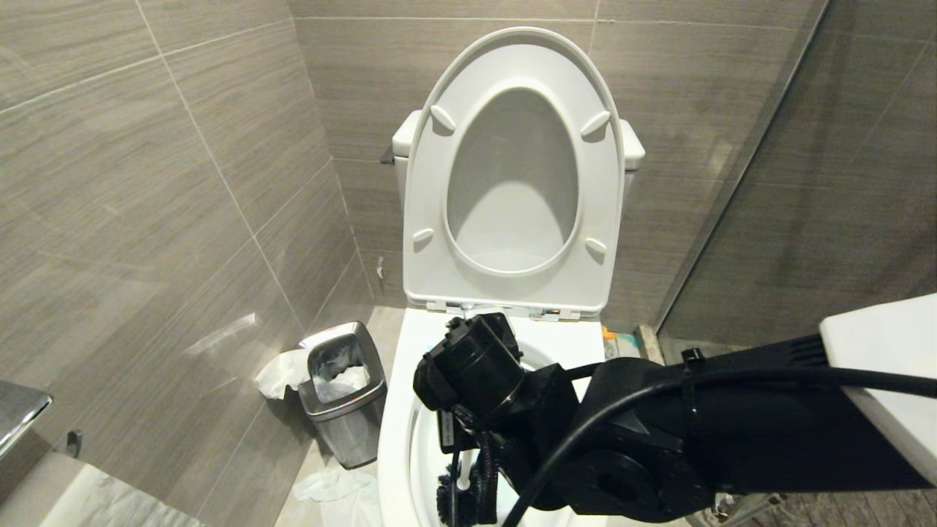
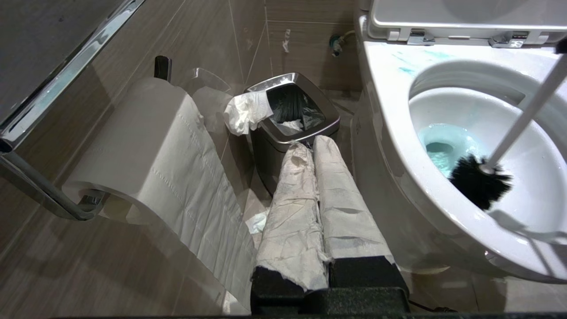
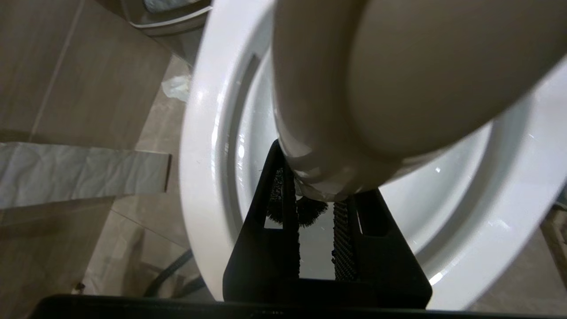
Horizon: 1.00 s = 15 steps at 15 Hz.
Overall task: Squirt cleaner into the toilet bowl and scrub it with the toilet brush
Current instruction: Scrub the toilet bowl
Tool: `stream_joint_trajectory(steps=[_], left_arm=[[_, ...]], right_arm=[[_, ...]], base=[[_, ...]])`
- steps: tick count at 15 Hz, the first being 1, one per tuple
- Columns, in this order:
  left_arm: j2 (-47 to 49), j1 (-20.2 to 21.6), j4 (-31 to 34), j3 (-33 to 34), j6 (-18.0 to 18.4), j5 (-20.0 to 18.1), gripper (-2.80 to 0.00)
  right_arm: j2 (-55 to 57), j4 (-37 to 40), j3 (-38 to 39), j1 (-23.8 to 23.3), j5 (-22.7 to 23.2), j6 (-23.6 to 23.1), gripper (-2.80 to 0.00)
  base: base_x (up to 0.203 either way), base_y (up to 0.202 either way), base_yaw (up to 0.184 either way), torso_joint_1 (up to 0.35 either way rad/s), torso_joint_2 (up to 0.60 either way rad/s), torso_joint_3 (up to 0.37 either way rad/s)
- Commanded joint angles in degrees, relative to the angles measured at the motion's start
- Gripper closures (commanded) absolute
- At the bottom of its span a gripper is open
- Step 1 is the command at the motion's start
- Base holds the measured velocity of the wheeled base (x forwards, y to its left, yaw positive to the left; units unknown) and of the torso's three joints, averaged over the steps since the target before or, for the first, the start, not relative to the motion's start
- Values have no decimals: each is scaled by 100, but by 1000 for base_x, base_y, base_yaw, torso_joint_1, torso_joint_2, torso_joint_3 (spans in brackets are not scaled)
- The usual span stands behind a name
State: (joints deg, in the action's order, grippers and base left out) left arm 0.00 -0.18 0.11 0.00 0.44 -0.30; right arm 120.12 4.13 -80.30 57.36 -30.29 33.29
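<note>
We find the right hand (image 3: 316, 208) clamped on the white handle of the brush (image 2: 480, 181), above the bowl (image 2: 390, 133). The dark bristle head sits low against the inner wall on the bin side, just beside the tinted water. Cleaner (image 2: 447, 144) colours that pool turquoise and streaks the flat rim near the hinges.

The left hand (image 2: 316, 186) hangs closed and empty beside the bowl's outer wall, its fingers wrapped in paper, pointing toward the bin (image 2: 292, 110).

Risks, in our judgement:
- The handle is long and held partway along; a hard push against the porcelain could twist it in the grip or let it slide.
- A quick stroke near the waterline could flick blue liquid onto the rim, the floor (image 2: 443, 292) or the arm.
- The wrist rides close over the rim; sinking lower could knock it against the porcelain.

Room for moving:
- The seat (image 1: 512, 176) and lid stand upright behind, so the basin is open from above, yet the far sweep ends at the hinges.
- The bin stands close to the bowl on the robot's left, with the paper roll (image 2: 146, 150) and tiled wall beyond.
- A dark panel closes the right side.
- Free travel lies mainly inside the oval basin.
</note>
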Motion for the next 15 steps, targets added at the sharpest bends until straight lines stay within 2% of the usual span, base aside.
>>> stream_joint_trajectory(steps=[1, 3, 10, 13, 15], left_arm=[[2, 1, 3, 0, 0, 3, 0], [7, 1, -2, 0, 0, -5, 0], [9, 1, 6, 0, 0, 4, 0], [9, 1, -2, 0, 0, -1, 0], [0, 1, -1, 0, 0, -3, 0]], right_arm=[[440, 67, -485, 5, -33, -24, 0], [623, 134, -829, -123, -57, -75, 0], [1467, 142, -2186, -1011, -142, -765, 0], [1903, 83, -2862, -1206, -159, -812, 0], [2236, -10, -3333, -1323, -343, -813, 0]], base=[[0, 0, 0, 0, 0, 0], [0, 0, 0, 0, 0, 0], [0, 0, 0, 0, 0, 0], [0, 0, 0, 0, 0, 0], [0, 0, 0, 0, 0, 0]])
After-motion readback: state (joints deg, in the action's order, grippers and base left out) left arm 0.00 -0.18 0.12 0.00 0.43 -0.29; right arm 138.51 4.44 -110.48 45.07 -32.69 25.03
